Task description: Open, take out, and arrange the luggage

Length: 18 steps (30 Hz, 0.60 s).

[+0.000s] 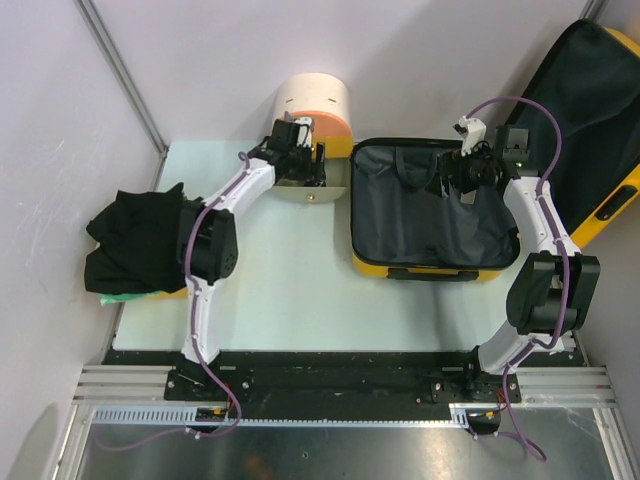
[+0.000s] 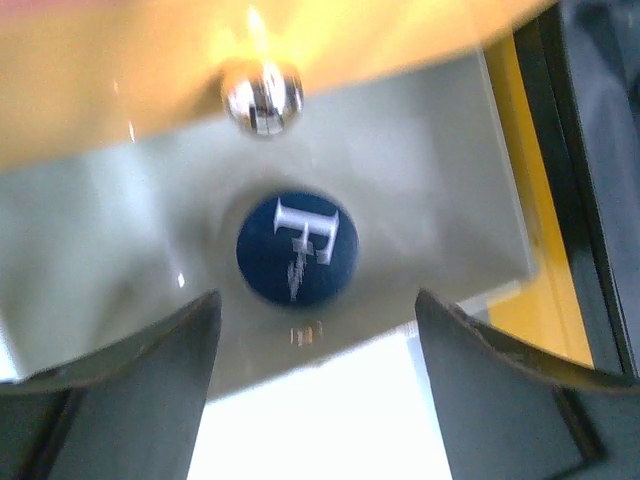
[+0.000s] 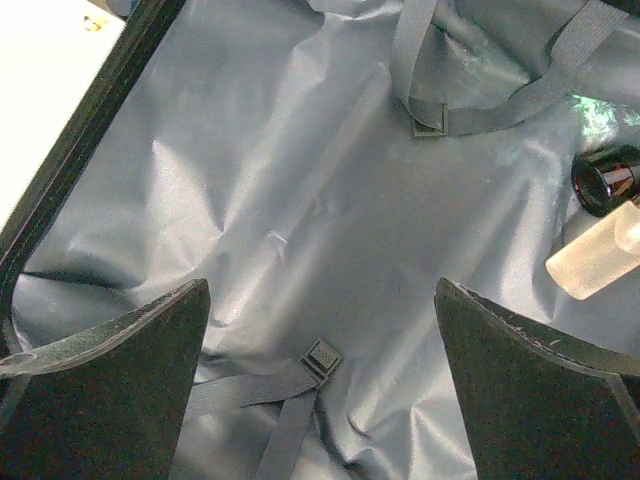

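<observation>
Luggage [image 1: 372, 266], a yellow hard-shell case, lies open and flat on the pale green surface [image 1: 280, 290], directly beneath the right pincer [image 3: 320, 300]. Its near rim shows glossy yellow with a black handle, and a black zipper band edges the shell. The right pincer hangs over the creased dark lining [image 3: 300, 170] with its jaws wide apart, gripping nothing. A strap buckle [image 3: 322, 357] lies below and between the jaws. Grey straps [image 3: 480, 115] cross the lining beyond them, and a small frosted bottle [image 3: 600, 255] lies next to a dark round cap [image 3: 608, 178] off to the pincer's right. The case's lid [image 1: 590, 110] stands up behind the pincer, leaning on the wall.

The left pincer [image 2: 318, 300] is also apart, holding nothing. Just ahead of it sits an open grey drawer [image 2: 420, 200] with a round dark-blue item inside, below a yellow drawer front with a shiny knob [image 2: 262, 95]. Beyond that pincer stands a cream-and-orange cylinder [image 1: 315, 100]. Black clothing [image 1: 135, 245] is heaped to that arm's left. Pale panel walls close the room.
</observation>
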### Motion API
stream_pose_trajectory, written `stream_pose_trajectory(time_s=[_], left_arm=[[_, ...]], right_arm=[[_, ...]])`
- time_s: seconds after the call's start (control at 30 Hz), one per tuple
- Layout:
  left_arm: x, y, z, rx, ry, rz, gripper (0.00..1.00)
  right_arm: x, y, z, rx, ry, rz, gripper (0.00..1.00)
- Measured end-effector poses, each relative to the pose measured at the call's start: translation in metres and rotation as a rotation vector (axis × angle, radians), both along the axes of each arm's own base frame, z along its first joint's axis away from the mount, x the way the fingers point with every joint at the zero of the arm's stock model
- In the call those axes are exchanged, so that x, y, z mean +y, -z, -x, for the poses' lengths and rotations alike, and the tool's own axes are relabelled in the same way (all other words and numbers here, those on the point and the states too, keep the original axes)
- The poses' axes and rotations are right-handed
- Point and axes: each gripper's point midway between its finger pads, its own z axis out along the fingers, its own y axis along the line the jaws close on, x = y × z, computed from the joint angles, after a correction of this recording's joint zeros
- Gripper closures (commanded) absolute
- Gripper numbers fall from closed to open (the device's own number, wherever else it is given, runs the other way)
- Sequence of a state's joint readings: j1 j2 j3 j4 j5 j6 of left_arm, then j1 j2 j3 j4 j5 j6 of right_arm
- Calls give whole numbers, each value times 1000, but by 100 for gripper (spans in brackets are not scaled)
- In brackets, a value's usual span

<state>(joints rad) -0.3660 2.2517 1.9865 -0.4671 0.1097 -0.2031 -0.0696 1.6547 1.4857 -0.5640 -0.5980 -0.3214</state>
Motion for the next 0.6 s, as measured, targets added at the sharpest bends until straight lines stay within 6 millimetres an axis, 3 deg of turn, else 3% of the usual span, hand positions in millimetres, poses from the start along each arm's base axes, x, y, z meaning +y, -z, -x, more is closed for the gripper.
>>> stream_pose_trajectory(time_s=[0.07,0.1,0.3,0.5,0.6], left_arm=[[4,-10,11,-13,26,2,37],[6,-17,19,-27,44,6,49],[20,-42,68,-124,243,-49,71],[30,-11,86,-126,370,-157,78],[32,6,83,-109,388,-192,81]], right_arm=[[0,0,0,0,0,0,0],[0,0,0,1,2,-2,0],[0,0,0,3,3,-2,0],[0,0,0,3,5,0,0],[-1,1,0,5,8,1,0]])
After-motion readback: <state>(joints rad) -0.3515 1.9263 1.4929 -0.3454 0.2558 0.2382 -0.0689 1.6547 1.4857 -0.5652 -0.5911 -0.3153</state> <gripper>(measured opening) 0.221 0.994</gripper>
